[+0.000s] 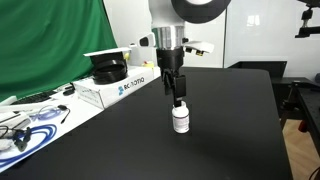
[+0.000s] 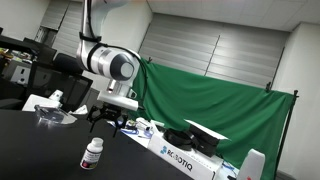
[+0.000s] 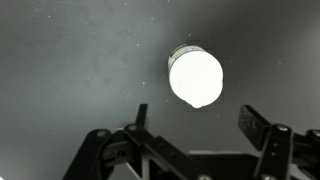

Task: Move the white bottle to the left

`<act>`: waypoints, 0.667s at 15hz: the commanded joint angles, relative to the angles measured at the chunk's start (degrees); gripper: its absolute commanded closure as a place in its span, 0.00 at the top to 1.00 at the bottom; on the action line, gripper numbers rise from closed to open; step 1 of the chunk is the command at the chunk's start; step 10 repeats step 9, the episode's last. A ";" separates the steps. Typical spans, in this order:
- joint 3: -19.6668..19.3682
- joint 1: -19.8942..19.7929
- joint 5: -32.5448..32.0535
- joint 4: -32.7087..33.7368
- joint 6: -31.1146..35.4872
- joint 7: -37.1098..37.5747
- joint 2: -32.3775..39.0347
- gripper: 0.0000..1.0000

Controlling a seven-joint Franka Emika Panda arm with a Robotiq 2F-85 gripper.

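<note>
The white bottle [image 1: 181, 120] stands upright on the black table [image 1: 235, 125], its cap bright in the wrist view [image 3: 196, 77]. The claw [image 1: 177, 92] hangs just above it, released, with its jaws spread and clear of the bottle. A white Robotiq box [image 1: 112, 88] sits near the table's edge.
</note>
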 commanded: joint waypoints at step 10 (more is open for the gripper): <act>0.05 0.55 3.46 -1.51 -7.97 -0.28 -10.12 1.00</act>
